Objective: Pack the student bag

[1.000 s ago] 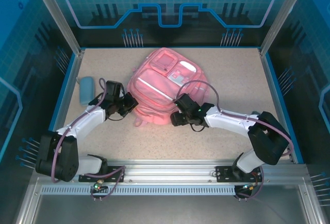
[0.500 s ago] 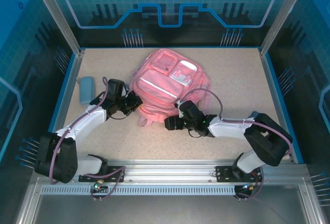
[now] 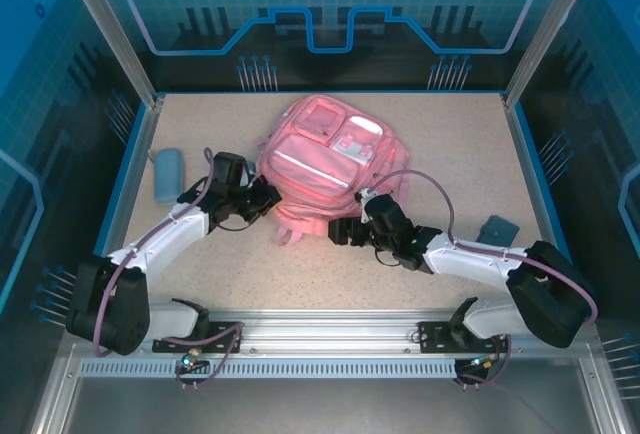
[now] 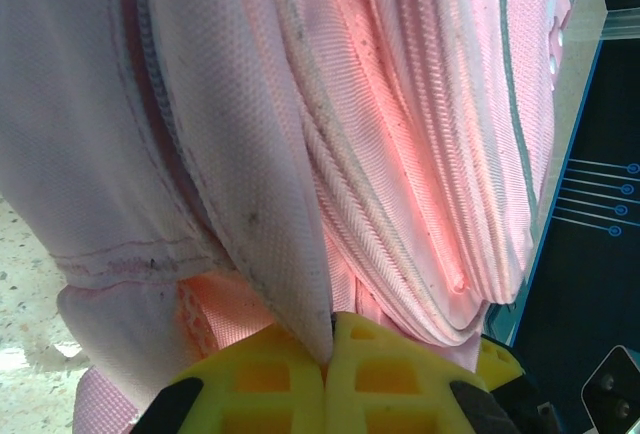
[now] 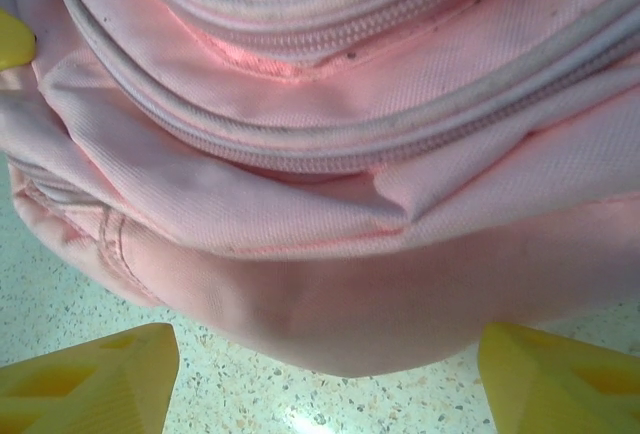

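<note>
The bag (image 3: 318, 159) lies front side up around the middle of the counter (image 3: 450, 154), with its pockets and pale stripe facing the top camera. In the right wrist view the zips (image 5: 330, 149) that show run closed, and what the bag holds cannot be seen. Pale patches show on the far front pocket, but I cannot tell what they are.

Its long axis runs from near to far, leaning a little right at the far end. The rounded end with the curved zips faces the arms, and a strap (image 3: 284, 235) trails off that end onto the counter.

The left pincer (image 3: 264, 197) is at the bag's near-left edge, its yellow fingers (image 4: 390, 374) pressed together on a fold of pink fabric. The right pincer (image 3: 343, 233) is low at the near end, fingers (image 5: 90, 379) spread wide with nothing between them but the bag's edge just ahead.

A pencil case (image 3: 167, 175) lies by the left wall, well apart from the bag. A teal item (image 3: 497, 226) lies near the right wall.
</note>
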### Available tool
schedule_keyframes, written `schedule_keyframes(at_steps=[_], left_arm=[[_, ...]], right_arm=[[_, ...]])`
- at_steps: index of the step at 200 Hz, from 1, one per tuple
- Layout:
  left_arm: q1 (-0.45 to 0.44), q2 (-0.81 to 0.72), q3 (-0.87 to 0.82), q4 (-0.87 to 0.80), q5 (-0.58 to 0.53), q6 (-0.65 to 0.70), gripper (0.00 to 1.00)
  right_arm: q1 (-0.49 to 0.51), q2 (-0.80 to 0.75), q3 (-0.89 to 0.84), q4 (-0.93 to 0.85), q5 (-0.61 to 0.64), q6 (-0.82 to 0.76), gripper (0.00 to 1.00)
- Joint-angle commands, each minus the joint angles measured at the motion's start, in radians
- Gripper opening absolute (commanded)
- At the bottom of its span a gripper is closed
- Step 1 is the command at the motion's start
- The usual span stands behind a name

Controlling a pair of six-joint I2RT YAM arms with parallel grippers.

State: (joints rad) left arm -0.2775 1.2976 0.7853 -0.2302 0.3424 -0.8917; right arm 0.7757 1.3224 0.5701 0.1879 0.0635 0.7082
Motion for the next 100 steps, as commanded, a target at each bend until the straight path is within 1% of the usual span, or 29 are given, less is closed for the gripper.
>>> schedule_keyframes(at_steps=[1,24,51,56,80,88,100], left_arm=[[-0.021,0.006,0.058,0.04,0.068,-0.002,0.05],[-0.024,0.006,0.063,0.039,0.069,-0.004,0.05],[-0.031,0.005,0.068,0.041,0.073,-0.01,0.05],[-0.032,0.005,0.068,0.041,0.073,-0.008,0.05],[-0.036,0.006,0.072,0.042,0.081,-0.011,0.05],[-0.038,0.006,0.073,0.043,0.085,-0.011,0.05],[-0.04,0.006,0.073,0.043,0.091,-0.012,0.05]], right_arm=[[-0.012,-0.015,0.001,0.03,-0.007,0.016,0.8],[-0.013,-0.01,0.002,0.059,-0.026,0.01,0.79],[-0.02,0.035,0.011,0.076,-0.05,0.001,0.8],[-0.024,0.047,0.013,0.113,-0.06,-0.003,0.8],[-0.048,0.089,0.029,0.177,-0.094,-0.013,0.79],[-0.053,0.1,0.033,0.203,-0.106,-0.019,0.77],[-0.056,0.118,0.043,0.23,-0.12,-0.036,0.71]])
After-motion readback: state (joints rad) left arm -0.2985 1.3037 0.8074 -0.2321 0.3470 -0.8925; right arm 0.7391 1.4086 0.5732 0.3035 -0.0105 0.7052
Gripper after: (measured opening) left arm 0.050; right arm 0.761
